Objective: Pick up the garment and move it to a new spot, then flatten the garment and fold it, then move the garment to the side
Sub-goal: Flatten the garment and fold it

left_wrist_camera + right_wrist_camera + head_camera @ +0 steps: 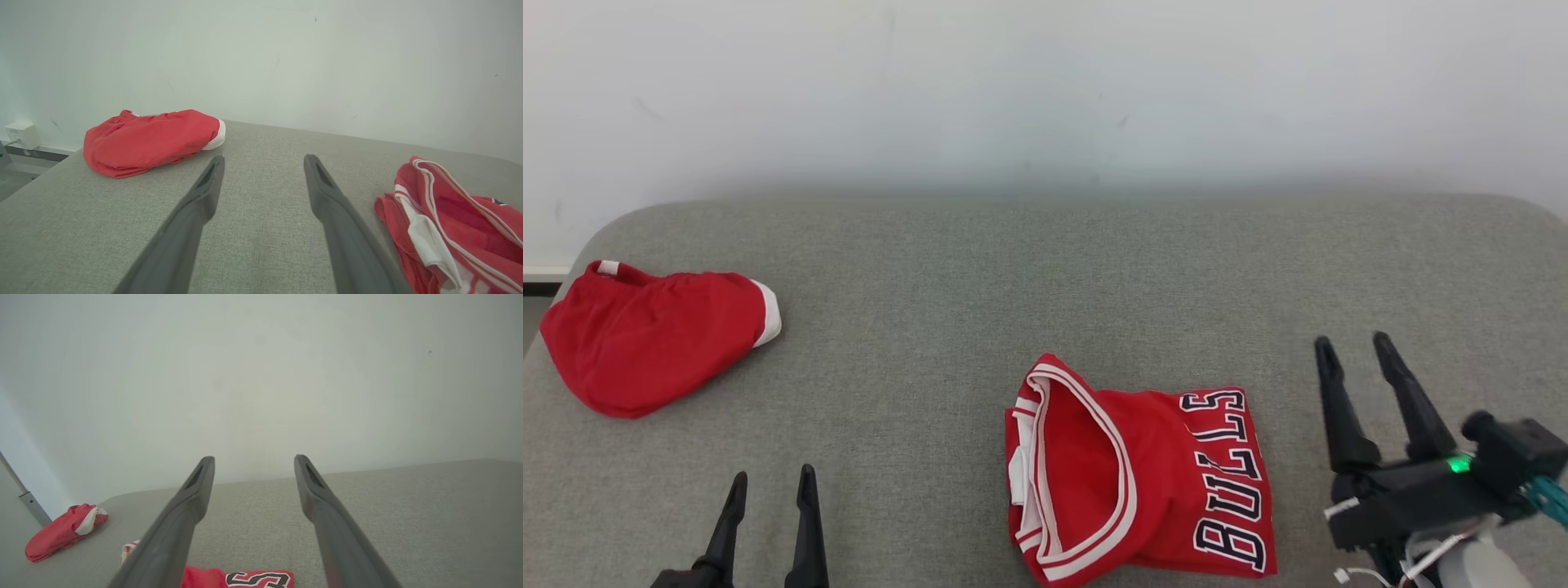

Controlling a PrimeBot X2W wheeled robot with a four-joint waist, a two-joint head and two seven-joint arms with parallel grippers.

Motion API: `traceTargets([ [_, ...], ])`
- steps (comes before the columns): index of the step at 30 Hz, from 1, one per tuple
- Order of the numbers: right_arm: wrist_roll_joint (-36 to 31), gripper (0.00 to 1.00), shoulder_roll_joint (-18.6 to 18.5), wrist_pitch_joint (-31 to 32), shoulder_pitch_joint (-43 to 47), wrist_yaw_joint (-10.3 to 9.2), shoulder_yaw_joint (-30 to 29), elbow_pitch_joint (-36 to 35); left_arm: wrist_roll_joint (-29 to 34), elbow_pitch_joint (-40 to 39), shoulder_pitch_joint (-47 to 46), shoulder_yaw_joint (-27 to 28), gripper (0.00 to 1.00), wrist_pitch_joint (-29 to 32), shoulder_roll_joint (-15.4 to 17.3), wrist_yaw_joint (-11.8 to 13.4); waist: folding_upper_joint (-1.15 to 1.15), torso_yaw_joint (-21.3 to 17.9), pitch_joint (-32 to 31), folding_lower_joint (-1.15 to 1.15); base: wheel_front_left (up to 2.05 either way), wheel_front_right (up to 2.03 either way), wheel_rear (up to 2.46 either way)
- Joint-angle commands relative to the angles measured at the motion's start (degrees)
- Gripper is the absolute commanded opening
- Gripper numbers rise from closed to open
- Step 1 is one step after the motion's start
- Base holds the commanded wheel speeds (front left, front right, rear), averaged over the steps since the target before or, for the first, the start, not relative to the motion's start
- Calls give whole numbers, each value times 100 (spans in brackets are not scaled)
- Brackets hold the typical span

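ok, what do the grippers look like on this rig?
The left gripper and right gripper each have two long dark tapered fingers, slotted near the tips. The right one's black boxy base carries a green light, a teal cable and thin white wires, on a pale forearm.

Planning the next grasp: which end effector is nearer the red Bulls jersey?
Right. The right end effector stands open just beside the Bulls jersey, on its lettered side; the left end effector sits farther off, past its striped opening.

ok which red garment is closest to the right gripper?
The jersey with BULLS lettering, just left of the right gripper; the plain red garment lies far left.
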Motion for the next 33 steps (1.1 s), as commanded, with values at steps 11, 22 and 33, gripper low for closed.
traceTargets([
  [11, -661, 100, 244, -317, 1049, -14, -711, -410, 193, -150, 217, 43, 100, -18, -1, -63, 0, -163, -94, 0, 0, 0, 0],
  [22, -965, 100, 557, -367, 1458, -14, -718, -451, 288, -331, 300, 92, 100, -18, -2, -82, 0, -172, -156, 0, 0, 0, 0],
  [33, -1085, 100, 633, -370, 1476, -14, -764, -507, 381, -317, 358, -131, 100, -18, -5, -88, 0, -116, -162, 0, 0, 0, 0],
])
